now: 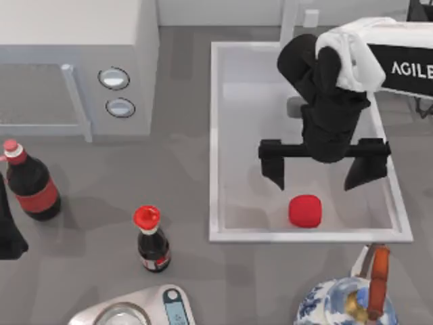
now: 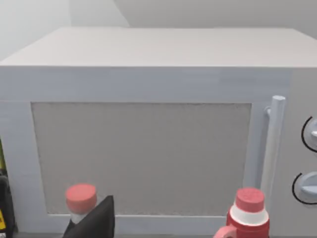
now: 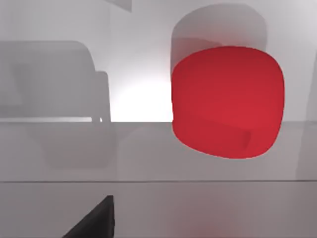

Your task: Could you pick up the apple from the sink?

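Observation:
The apple (image 1: 305, 210), a small bright-red rounded lump, lies on the floor of the white sink (image 1: 214, 135), near the front wall. My right gripper (image 1: 316, 181) hangs open inside the sink just behind the apple, pointing down. Its two black fingers stand wide apart and touch nothing. In the right wrist view the apple (image 3: 228, 101) sits close ahead on the white basin floor, and one dark fingertip (image 3: 96, 220) shows at the frame's edge. My left gripper (image 1: 7, 237) stays parked at the table's left edge, open, facing the microwave.
A white microwave (image 1: 74, 40) with two knobs stands at the back left. Two red-capped dark bottles (image 1: 30, 183) (image 1: 152, 240) stand left of the sink. A kitchen scale (image 1: 145, 308) and a blue-patterned teapot (image 1: 348, 298) sit at the front edge. A faucet post (image 1: 289, 20) rises behind the sink.

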`<state>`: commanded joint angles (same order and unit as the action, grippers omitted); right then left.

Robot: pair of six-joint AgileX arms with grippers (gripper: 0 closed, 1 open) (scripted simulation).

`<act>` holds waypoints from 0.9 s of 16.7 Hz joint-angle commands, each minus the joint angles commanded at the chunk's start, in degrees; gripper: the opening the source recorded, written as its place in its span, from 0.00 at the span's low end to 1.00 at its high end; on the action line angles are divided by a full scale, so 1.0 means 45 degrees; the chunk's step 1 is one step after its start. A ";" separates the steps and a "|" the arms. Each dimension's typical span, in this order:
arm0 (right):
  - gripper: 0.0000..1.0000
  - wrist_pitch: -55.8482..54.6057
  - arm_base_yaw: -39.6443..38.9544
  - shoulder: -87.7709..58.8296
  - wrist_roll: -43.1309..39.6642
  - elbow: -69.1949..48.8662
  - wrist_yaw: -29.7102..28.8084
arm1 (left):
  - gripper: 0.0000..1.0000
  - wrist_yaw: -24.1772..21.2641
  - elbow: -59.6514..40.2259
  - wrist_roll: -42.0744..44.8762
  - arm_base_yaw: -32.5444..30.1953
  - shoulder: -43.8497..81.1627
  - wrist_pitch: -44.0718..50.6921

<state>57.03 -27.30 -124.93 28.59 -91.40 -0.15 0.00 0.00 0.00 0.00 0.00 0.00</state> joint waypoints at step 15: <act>0.85 -0.5128 -0.0067 -0.3023 0.0059 0.1980 -0.0034 | 1.00 0.0000 0.0000 0.0000 0.0000 0.0000 0.0000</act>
<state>33.96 -27.60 -138.53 28.85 -82.49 -0.31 0.00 0.00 0.00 0.00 0.00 0.00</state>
